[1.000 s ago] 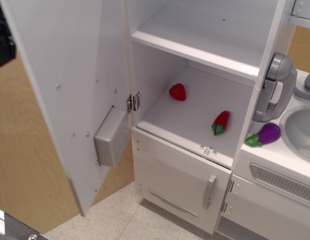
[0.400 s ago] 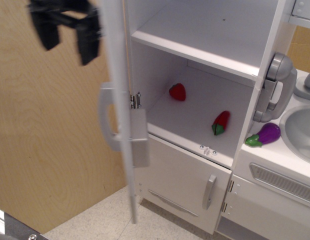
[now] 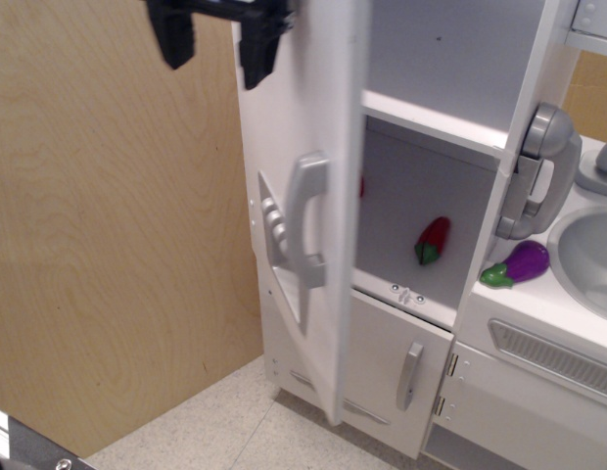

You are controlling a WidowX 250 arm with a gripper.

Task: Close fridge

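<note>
The fridge [image 3: 436, 122] is a tall white cabinet with white shelves. Its big white door [image 3: 308, 117] stands about half shut, with its outer face turned toward the camera. The long grey vertical handle [image 3: 305, 227] and the grey button panel [image 3: 272, 227] show on that face. My black gripper [image 3: 217, 41] is at the top left, against or just beside the door's outer face near its top. Its fingers are apart with nothing between them. A red pepper [image 3: 433, 240] lies on the lower shelf. A sliver of a red thing [image 3: 361, 186] shows past the door's edge.
A purple eggplant [image 3: 519, 262] lies on the counter by the sink [image 3: 589, 250]. A grey toy phone [image 3: 538, 171] hangs on the fridge's right post. Below are a shorter door with a small handle [image 3: 409, 375] and a slotted grille [image 3: 558, 357]. A plywood wall [image 3: 108, 245] stands at the left.
The door has swung to the right from wide open to about half shut, now hiding the strawberry. My gripper has moved right along with it.
</note>
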